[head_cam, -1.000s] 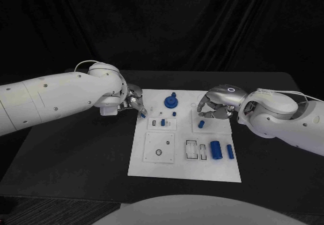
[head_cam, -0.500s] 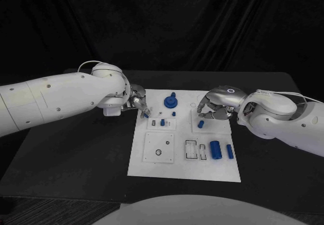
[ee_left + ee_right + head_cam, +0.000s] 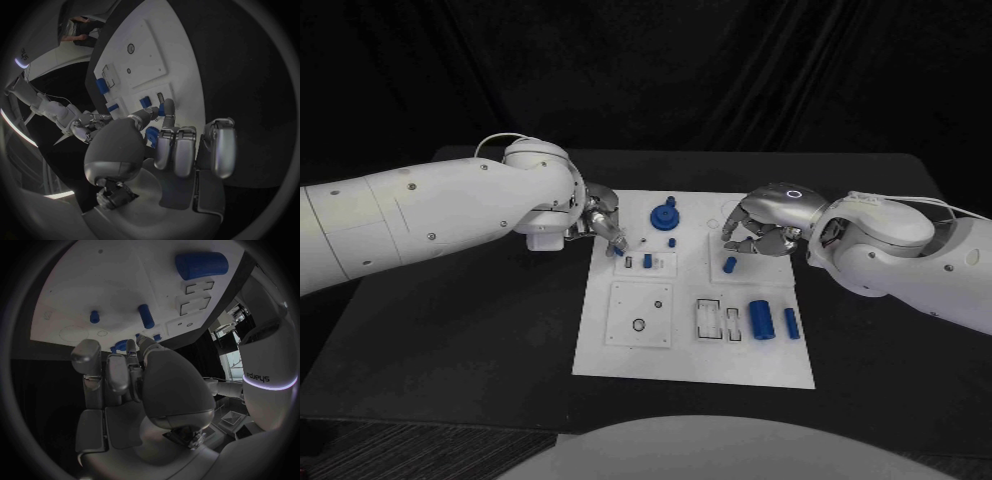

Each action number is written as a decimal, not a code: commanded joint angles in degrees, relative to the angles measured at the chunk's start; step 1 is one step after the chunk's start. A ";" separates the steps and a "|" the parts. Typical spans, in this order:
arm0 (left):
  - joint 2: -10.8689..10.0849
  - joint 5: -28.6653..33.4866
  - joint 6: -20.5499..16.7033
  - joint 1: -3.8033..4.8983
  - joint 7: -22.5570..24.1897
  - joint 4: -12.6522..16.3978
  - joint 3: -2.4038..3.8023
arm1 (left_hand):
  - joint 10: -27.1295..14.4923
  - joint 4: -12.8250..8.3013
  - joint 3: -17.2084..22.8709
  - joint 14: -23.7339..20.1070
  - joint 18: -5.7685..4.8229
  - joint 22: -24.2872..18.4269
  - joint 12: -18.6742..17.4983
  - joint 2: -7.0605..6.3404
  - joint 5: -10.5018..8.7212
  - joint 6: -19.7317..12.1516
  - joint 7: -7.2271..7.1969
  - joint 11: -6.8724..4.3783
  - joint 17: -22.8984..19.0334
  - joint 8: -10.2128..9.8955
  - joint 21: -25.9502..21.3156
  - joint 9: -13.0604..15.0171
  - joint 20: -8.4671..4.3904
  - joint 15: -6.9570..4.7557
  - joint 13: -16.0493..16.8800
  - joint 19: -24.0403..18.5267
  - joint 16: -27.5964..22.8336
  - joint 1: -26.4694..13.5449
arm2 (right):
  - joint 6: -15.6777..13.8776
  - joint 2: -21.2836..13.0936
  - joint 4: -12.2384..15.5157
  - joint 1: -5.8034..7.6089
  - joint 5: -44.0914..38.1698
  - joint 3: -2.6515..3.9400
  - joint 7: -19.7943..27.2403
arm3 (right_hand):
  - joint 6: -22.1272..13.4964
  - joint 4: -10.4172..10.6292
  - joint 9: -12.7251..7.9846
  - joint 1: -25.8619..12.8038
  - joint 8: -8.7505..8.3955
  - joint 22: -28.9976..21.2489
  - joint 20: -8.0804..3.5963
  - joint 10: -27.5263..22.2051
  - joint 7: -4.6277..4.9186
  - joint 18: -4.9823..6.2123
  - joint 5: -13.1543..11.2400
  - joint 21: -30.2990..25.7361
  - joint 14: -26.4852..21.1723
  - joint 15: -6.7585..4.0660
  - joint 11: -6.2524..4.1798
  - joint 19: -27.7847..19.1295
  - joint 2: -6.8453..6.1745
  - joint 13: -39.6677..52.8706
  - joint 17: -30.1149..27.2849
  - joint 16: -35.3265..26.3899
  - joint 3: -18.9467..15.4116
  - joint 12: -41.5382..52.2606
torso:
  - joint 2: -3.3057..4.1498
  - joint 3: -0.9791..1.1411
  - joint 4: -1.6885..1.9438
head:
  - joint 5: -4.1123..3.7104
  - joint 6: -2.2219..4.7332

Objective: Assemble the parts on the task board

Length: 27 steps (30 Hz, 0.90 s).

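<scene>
The white task board [image 3: 697, 360] lies mid-table. My left hand [image 3: 596, 222] hovers at its upper left corner and pinches a small blue part [image 3: 613, 250] between thumb and a fingertip; the left wrist view shows that part [image 3: 162, 108] just above the board [image 3: 181, 60]. My right hand [image 3: 759, 232] hangs over the board's upper right with its fingers curled in, and nothing shows in them [image 3: 119, 372]. On the board stand a blue knob [image 3: 666, 215], short pegs [image 3: 672, 242] [image 3: 648, 261] [image 3: 730, 265], a thick cylinder [image 3: 762, 319] and a slim one [image 3: 792, 322].
The board sits on a black table [image 3: 473, 340] with bare surface on both sides and in front. A square plate with a round hole [image 3: 640, 315] and rectangular slots [image 3: 720, 320] occupy the board's lower half. My two forearms flank the board's upper half.
My left hand has shifted slightly right and toward the small slotted plate, carrying the small blue part. The right hand has stayed in place.
</scene>
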 commanded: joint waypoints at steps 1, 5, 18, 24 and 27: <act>0.08 -0.11 0.97 -0.18 0.97 0.37 0.02 | 6.08 -0.33 0.61 6.06 -0.09 11.74 0.21 0.37 0.09 -0.09 -0.25 -0.40 15.10 -0.20 -0.22 -0.04 -0.33 -0.23 15.02 -0.14 0.15 -0.36 | -0.64 -0.02 0.01 -0.14 -0.03 0.03 -0.91 | 0.27 -0.11 -0.05 0.73 -0.29 5.76 0.10 -0.45 0.26 0.79 0.30 -0.19 0.47 0.09 -0.01 -0.48 0.01 3.36 -0.05 -0.36 0.23 -0.32 | -0.01 0.08 -0.04 | 0.11 -0.01; 0.08 -0.11 1.06 -0.25 0.96 0.57 0.02 | 6.08 -0.30 0.66 6.06 -0.09 11.74 0.21 0.44 0.11 -0.07 -0.22 -0.39 15.10 -0.26 -0.22 -0.10 -0.33 -0.23 15.02 -0.14 0.15 -0.43 | -0.61 -0.02 0.03 -0.15 -0.03 0.03 -0.91 | 0.27 -0.11 -0.05 0.73 -0.29 5.76 0.10 -0.45 0.26 0.79 0.30 -0.19 0.47 0.09 -0.01 -0.48 0.01 3.36 -0.05 -0.36 0.23 -0.32 | 0.02 0.04 0.04 | 0.14 -0.01; 0.38 -0.11 0.06 -1.23 1.48 0.30 0.01 | 6.08 -0.32 0.79 6.06 -0.08 11.72 0.21 0.57 0.20 -0.02 -0.22 -0.38 15.10 -0.34 -0.27 -0.19 -0.33 -0.22 15.02 -0.17 0.15 -0.48 | -0.53 -0.06 0.12 -0.16 -0.03 0.03 -0.87 | 0.29 -0.14 -0.11 0.73 -0.33 5.72 0.11 -0.53 0.28 0.81 0.32 -0.36 0.42 0.10 0.01 -0.53 -0.03 3.24 -0.16 -0.49 0.23 -0.41 | 0.00 -0.01 0.10 | 0.20 -0.01; 0.77 -0.11 -0.55 -1.74 1.98 -0.15 0.01 | 6.08 -0.39 0.93 6.06 -0.07 11.71 0.21 0.67 0.32 0.02 -0.22 -0.38 15.10 -0.42 -0.31 -0.26 -0.33 -0.22 15.02 -0.19 0.15 -0.48 | -0.47 -0.18 0.15 -0.16 -0.03 0.03 -0.88 | 0.29 -0.14 -0.11 0.73 -0.33 5.72 0.11 -0.53 0.28 0.81 0.32 -0.36 0.42 0.10 0.01 -0.53 -0.03 3.24 -0.16 -0.49 0.23 -0.41 | 0.01 0.01 0.06 | 0.16 -0.01; 0.88 -0.11 -0.91 -1.87 2.31 -0.21 0.01 | 6.08 -0.50 1.08 6.06 -0.03 11.66 0.21 0.76 0.47 0.06 -0.22 -0.38 15.10 -0.48 -0.46 -0.33 -0.33 -0.22 15.02 -0.30 0.15 -0.44 | -0.43 -0.21 0.17 -0.16 0.05 0.03 -0.88 | 0.29 -0.14 -0.11 0.73 -0.33 5.72 0.11 -0.53 0.28 0.81 0.32 -0.36 0.42 0.10 0.01 -0.53 -0.03 3.24 -0.16 -0.49 0.23 -0.41 | 0.03 0.00 0.07 | 0.10 -0.01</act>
